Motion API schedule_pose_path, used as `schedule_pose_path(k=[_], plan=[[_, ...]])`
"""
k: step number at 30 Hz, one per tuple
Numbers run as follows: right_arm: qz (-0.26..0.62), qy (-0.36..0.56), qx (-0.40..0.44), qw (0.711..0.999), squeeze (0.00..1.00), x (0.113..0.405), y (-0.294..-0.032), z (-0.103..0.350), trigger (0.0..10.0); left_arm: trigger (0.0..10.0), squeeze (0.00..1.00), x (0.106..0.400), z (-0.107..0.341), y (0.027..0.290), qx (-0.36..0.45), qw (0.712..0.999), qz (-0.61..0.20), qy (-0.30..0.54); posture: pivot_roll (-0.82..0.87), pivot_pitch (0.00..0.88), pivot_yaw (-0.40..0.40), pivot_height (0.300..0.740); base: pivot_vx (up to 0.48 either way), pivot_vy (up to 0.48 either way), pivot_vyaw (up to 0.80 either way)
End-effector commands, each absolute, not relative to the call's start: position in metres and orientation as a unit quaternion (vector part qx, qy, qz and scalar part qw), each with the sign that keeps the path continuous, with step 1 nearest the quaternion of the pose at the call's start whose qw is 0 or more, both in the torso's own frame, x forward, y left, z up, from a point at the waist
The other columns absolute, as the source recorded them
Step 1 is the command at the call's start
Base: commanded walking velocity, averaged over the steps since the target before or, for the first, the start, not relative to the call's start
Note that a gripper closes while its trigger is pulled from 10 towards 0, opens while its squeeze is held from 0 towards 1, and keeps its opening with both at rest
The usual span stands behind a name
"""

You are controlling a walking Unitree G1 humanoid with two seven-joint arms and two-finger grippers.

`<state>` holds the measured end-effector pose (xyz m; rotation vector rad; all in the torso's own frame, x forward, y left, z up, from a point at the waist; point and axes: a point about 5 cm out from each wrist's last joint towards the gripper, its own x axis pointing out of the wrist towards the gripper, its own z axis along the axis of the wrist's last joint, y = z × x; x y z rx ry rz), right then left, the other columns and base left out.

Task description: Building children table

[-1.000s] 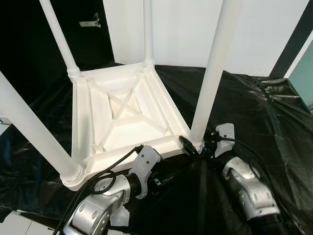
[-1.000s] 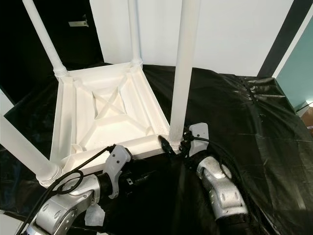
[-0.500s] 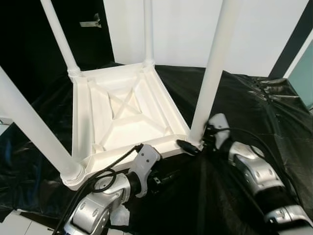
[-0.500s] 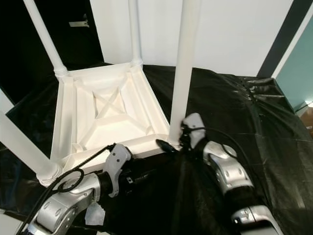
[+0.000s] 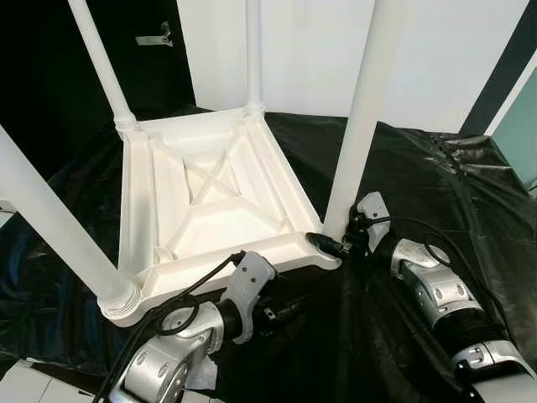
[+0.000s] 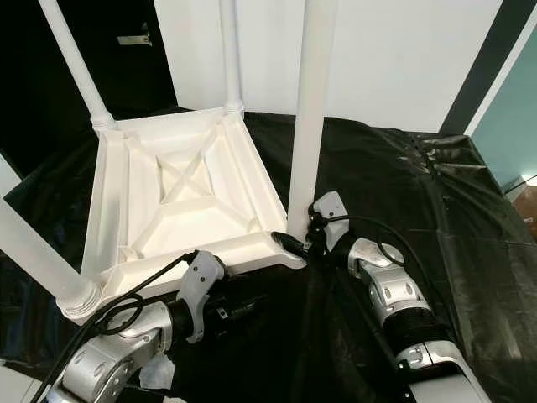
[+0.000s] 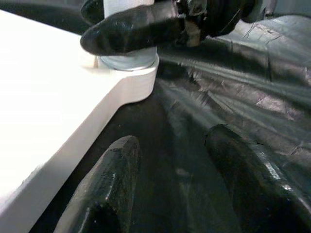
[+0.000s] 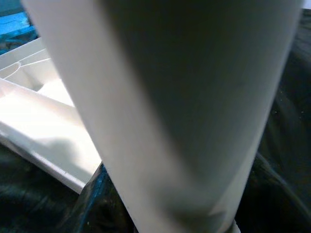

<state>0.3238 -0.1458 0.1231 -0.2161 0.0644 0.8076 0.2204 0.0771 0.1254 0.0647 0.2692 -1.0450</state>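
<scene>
The white children's table (image 5: 138, 210) lies upside down on a black sheet, its four legs pointing up. My right gripper (image 5: 336, 243) is at the foot of the near right leg (image 5: 357, 126), shut around it where it meets the corner. One black finger (image 7: 131, 29) crosses the front of that leg base, and the leg (image 8: 184, 111) stands very close before the right wrist camera. My left gripper (image 5: 284, 309) lies low on the sheet just under the table's near edge (image 7: 73, 131), open with nothing between its fingers (image 7: 107, 194).
The black plastic sheet (image 5: 419, 176) is wrinkled to the right. A white wall (image 5: 310, 50) stands behind and a black door (image 5: 50, 75) at the left. The other legs (image 5: 50, 218) rise at the left and far corners. A scrap of white paper (image 5: 201, 374) lies by my left arm.
My right forearm has swung out to the right while its gripper stayed at the leg's foot. The near right leg now stands a little straighter. The left arm is still.
</scene>
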Motion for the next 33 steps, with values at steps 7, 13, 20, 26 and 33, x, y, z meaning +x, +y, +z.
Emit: schedule_pose_path(k=[7, 13, 20, 26, 33], plan=[[0.209, 0.112, -0.061, 0.970, 0.00, 0.316, -0.160, 0.094, 0.0, 10.0, 0.00, 0.217, 0.123, 0.077, 0.026, 0.857, -0.497, 0.133, 0.03, 0.000, -0.055, 0.740, 0.000, 0.000, 0.00], [0.071, 0.109, -0.050, 0.990, 0.00, 0.305, -0.151, 0.089, 0.0, 10.0, 0.00, 0.218, 0.124, 0.077, 0.026, 0.855, -0.501, 0.134, 0.02, 0.000, -0.039, 0.740, 0.000, 0.000, 0.00], [-0.033, 0.084, 0.000, 0.996, 0.00, 0.290, -0.122, 0.097, 0.0, 10.0, 0.00, 0.220, 0.124, 0.077, 0.029, 0.851, -0.507, 0.135, 0.01, 0.000, -0.030, 0.740, 0.000, 0.000, 0.00], [-0.032, 0.053, 0.021, 0.998, 0.00, 0.297, -0.131, 0.108, 0.0, 10.0, 0.00, 0.220, 0.125, 0.076, 0.028, 0.851, -0.507, 0.135, 0.01, 0.000, -0.030, 0.740, 0.000, 0.000, 0.00], [-0.016, 0.026, -0.004, 1.000, 0.00, 0.302, -0.133, 0.117, 10.0, 10.0, 0.00, 0.221, 0.125, 0.076, 0.030, 0.853, -0.503, 0.135, 0.02, 0.000, -0.039, 0.740, 0.000, 0.000, 0.00]])
